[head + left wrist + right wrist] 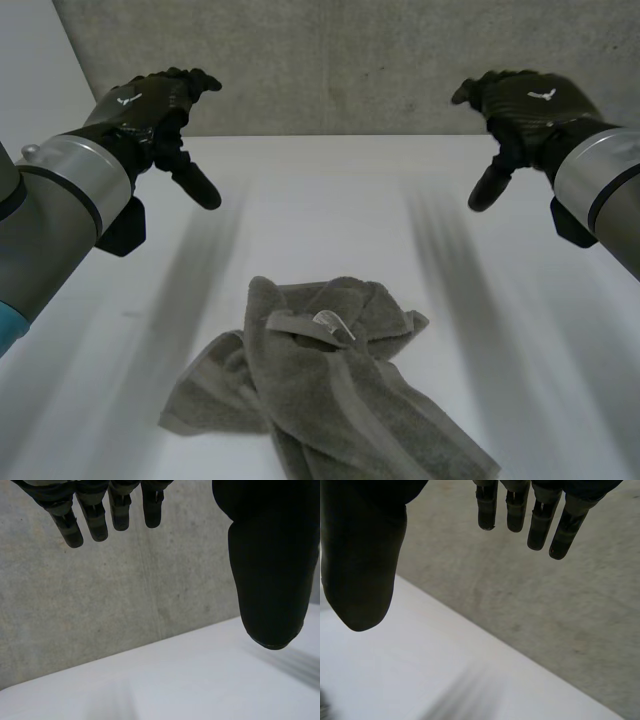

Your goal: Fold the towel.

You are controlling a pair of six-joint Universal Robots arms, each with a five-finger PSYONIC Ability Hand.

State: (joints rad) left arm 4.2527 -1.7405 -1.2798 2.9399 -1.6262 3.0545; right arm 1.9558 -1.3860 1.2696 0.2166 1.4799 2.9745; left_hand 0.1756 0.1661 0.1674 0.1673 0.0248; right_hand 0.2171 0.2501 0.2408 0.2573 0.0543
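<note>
A grey towel [320,390] lies crumpled in a heap at the near middle of the white table [330,210], with a small white label showing on its upper fold. My left hand [160,110] hangs above the table's far left, well clear of the towel, fingers [85,517] straight and thumb [270,565] spread, holding nothing. Over the far right my right hand [515,110] hovers the same way, fingers [540,522] straight, thumb [362,565] apart, empty.
A grey concrete wall [340,60] rises right behind the table's far edge. Bare white tabletop lies between the hands and the towel.
</note>
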